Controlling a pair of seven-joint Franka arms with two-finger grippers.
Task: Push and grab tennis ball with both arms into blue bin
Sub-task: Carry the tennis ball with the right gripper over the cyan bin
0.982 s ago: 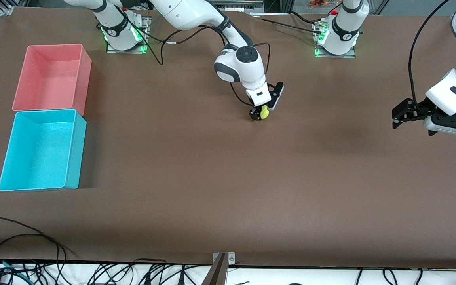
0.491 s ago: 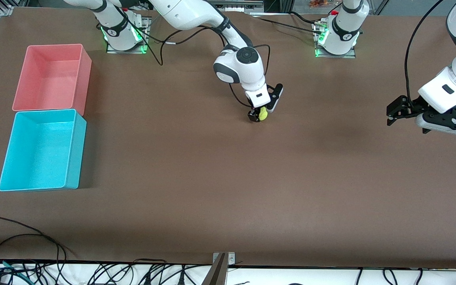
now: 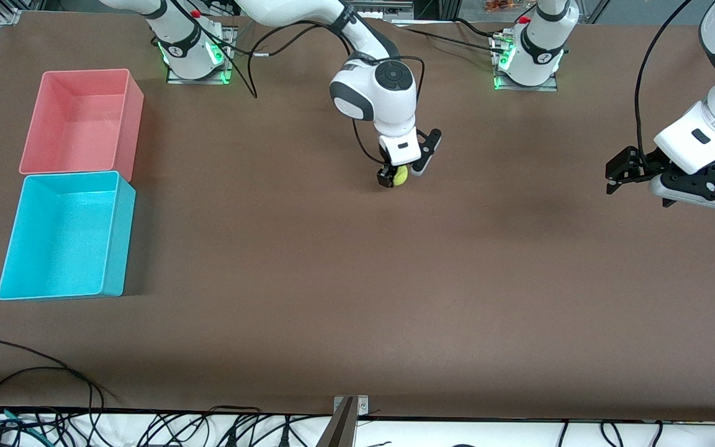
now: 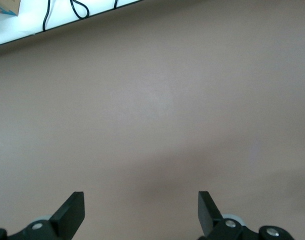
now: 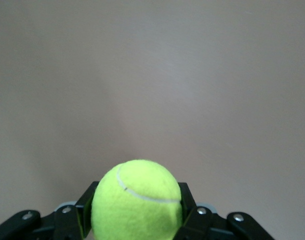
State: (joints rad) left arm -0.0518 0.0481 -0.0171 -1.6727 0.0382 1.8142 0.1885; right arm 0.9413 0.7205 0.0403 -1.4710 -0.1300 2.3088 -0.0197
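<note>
My right gripper point(image 3: 393, 177) is shut on the yellow-green tennis ball point(image 3: 401, 176) and holds it just above the brown table, near the table's middle. In the right wrist view the ball point(image 5: 137, 200) sits between the black fingers point(image 5: 85, 205). The light blue bin point(image 3: 66, 236) stands at the right arm's end of the table, empty. My left gripper point(image 3: 612, 180) is open and empty, up over the table at the left arm's end; its view shows only bare table between its fingertips point(image 4: 72, 212).
A pink bin point(image 3: 81, 121) stands beside the blue bin, farther from the front camera. Cables point(image 3: 35, 397) lie along the table's near edge. The arms' bases point(image 3: 193, 53) stand at the table's back edge.
My right gripper has lifted slightly and shifted toward the right arm's end with the ball. My left gripper has stayed about where it was.
</note>
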